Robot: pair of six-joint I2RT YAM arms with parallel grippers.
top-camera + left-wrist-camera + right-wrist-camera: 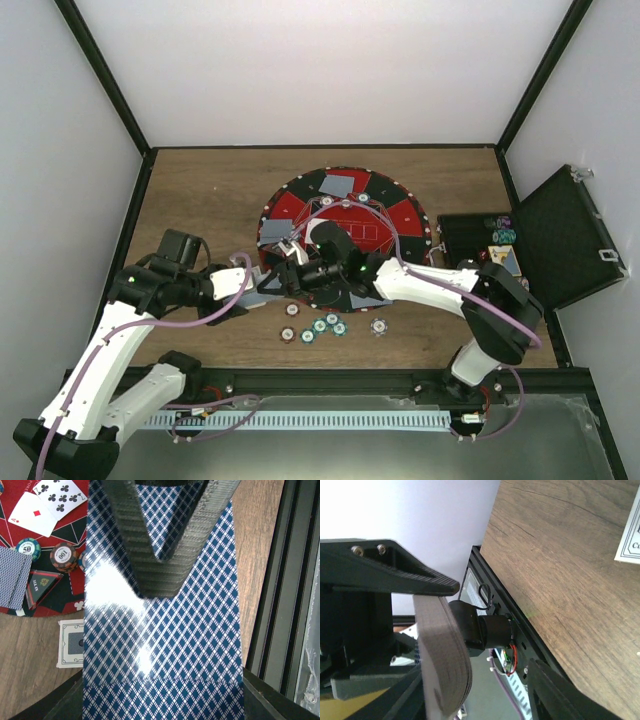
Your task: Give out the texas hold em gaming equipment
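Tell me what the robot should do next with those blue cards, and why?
Probably the right hand should pinch one card off the deck that the left hand clamps shut. The two hands sit close together at the near edge of the mat, and only a few cards lie dealt there.

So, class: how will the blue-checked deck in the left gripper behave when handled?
The blue-checked deck, pinched in the left gripper, looks like a thick stack, so it probably doesn't flex easily. The bright glare on its back suggests a glossy, likely slippery surface.
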